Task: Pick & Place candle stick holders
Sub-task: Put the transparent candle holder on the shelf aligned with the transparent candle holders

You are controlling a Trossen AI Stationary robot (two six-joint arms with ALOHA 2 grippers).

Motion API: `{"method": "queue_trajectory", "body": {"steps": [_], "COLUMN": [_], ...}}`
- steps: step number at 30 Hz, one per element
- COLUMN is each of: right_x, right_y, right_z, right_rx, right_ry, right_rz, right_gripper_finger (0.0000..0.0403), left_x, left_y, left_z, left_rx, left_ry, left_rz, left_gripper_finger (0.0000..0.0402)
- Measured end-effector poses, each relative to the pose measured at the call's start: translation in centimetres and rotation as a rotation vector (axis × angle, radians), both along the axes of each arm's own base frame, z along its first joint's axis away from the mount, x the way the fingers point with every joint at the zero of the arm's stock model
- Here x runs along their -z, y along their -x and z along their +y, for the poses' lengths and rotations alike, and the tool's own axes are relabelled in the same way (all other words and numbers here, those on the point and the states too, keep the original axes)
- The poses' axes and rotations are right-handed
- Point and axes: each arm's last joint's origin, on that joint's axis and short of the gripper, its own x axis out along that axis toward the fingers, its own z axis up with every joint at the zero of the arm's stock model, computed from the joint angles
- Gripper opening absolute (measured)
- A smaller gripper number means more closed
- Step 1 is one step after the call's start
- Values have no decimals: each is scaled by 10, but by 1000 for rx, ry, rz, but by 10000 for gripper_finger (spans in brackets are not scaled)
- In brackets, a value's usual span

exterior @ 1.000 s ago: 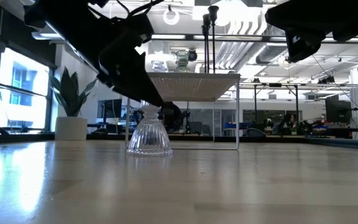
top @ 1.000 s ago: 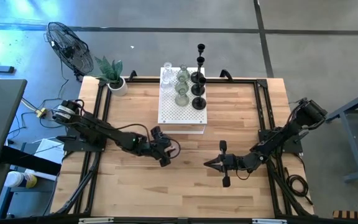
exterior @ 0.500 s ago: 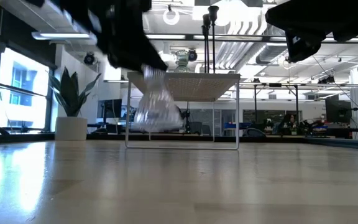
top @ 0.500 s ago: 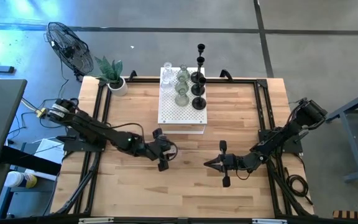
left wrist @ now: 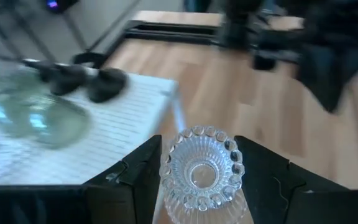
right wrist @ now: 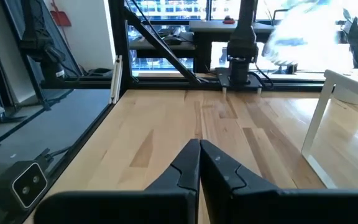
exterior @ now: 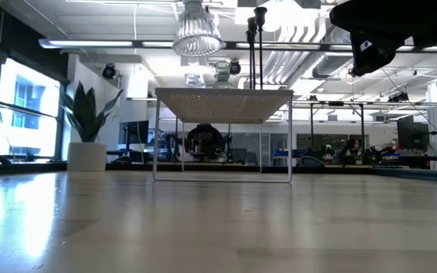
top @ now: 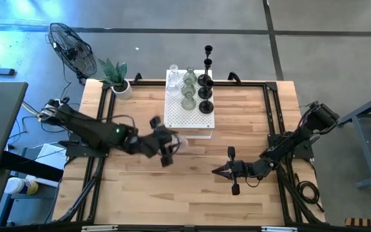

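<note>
Left gripper [top: 172, 143] is clamped on a clear ribbed glass holder [left wrist: 201, 174], one finger [left wrist: 132, 180] on each side of it. In the low view the holder [exterior: 196, 30] hangs well clear of the table [top: 192, 193], above the level of the white box's top, toward the box's left end. From above, the gripper sits just beside the white box [top: 185, 119], at its front-left corner, and the left arm runs back from there toward the plant [top: 116, 78] side of the table.

On the box: the other holders, glass ones [top: 187, 87] on the side nearer the plant, black ones [top: 205, 80] on the side away from it, all standing upright. The left wrist view shows them blurred, black ones [left wrist: 82, 78] and glass ones [left wrist: 33, 115].

Right gripper [top: 219, 170] is away from the box, well above the table's front half, fingers [right wrist: 188, 165] pinched together with nothing between them. Nothing lies near it.
</note>
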Motion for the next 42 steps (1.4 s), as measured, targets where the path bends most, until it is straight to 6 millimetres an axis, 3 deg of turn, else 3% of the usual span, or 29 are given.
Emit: {"method": "queue_trajectory", "body": {"steps": [6,12,17,30,42], "right_x": [0,0,0,1,1], "right_y": [0,0,0,0,0], "right_z": [0,0,0,0,0], "right_rx": [1,1,-1,-4,-4], "right_ry": [0,-7,-6,-7,-6], "right_rz": [0,1,4,7,7], "right_gripper_finger": [1,1,1,2,1], "left_x": [-26,-22,-19,4,11], "left_y": [-4,-8,-3,2,-8], "left_z": [40,96,125,165,169], "left_rx": [-121,-237,-304,-397,-390], "left_ry": [-37,-3,19,41,28], "left_rz": [5,48,92,112,101], "left_gripper_finger": [181,182,183,182,179]}}
